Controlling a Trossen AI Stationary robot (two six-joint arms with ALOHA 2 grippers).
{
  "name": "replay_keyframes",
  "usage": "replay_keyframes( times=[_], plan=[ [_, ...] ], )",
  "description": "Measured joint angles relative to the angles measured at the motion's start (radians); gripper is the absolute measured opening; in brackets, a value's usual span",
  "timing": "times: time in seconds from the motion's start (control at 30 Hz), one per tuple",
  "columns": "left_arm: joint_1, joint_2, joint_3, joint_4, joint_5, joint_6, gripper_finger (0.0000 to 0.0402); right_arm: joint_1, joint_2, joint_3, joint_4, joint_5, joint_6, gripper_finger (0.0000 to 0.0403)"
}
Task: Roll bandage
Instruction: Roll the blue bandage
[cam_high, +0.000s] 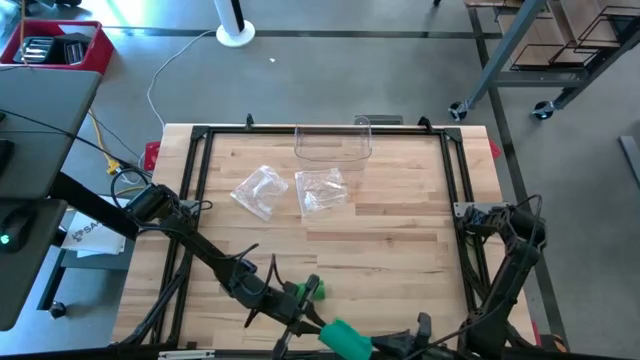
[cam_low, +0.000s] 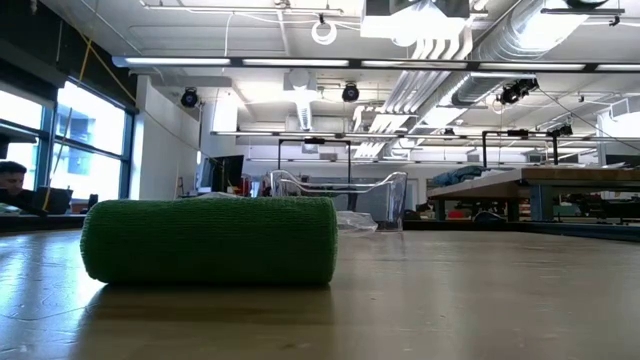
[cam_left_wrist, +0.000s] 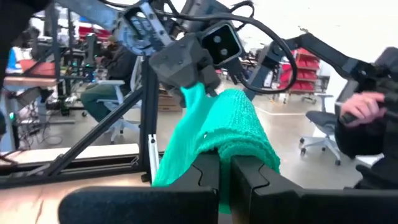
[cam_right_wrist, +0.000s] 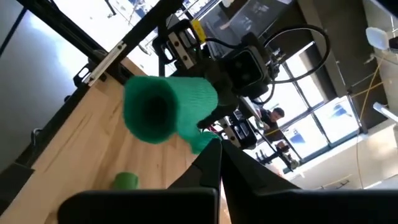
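Observation:
A green bandage (cam_high: 346, 338) hangs in the air over the table's near edge, rolled into a loose tube (cam_right_wrist: 155, 109) with an open end. My left gripper (cam_high: 305, 312) is shut on the rolled part (cam_left_wrist: 239, 127). My right gripper (cam_high: 388, 346) is shut on the tail (cam_right_wrist: 202, 142) that comes off the tube. In the left wrist view the tail (cam_left_wrist: 193, 99) runs up to my right gripper (cam_left_wrist: 186, 62). A second, small green roll (cam_high: 315, 288) lies on its side on the table (cam_low: 210, 240). My left gripper pinches the rolled bandage between its two shut fingers (cam_left_wrist: 205, 177), at the tube's side wall (cam_left_wrist: 249, 149). The fingers come in about level. The tube is lifted clear of the table. My right gripper pinches the bandage's loose tail (cam_right_wrist: 205, 144) between its shut fingers (cam_right_wrist: 211, 168), beside the tube's open end. The fingers come in about level. The tail runs short between the fingers and the tube, clear of the table.
A clear plastic container (cam_high: 333, 142) stands at the table's far edge, and two clear plastic bags (cam_high: 260, 190) (cam_high: 322, 190) lie in front of it. A black frame (cam_high: 200, 170) borders the table. A person's hand (cam_left_wrist: 364, 109) shows in the room beyond.

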Motion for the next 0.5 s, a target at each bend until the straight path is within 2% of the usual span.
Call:
replay_keyframes(
  times=[0.2, 0.27, 0.37, 0.5],
  plan=[
    [0.0, 0.0, 0.0, 0.0, -0.01, -0.042, 0.0001, -0.002, 0.0, 0.0, -0.118, 0.009, 0.182, 0.0],
    [0.0, 0.0, 0.0, -0.003, -0.02, -0.089, 0.0001, -0.004, 0.0, 0.0, -0.105, 0.044, 0.177, 0.0],
    [0.002, 0.0, 0.0, -0.03, -0.043, -0.139, 0.0001, -0.004, 0.0, 0.0, 0.011, 0.078, 0.045, 0.0],
    [0.009, 0.001, 0.0, -0.083, -0.075, -0.18, 0.0001, -0.004, 0.0, 0.0, 0.236, 0.072, -0.226, 0.0]
  ],
)
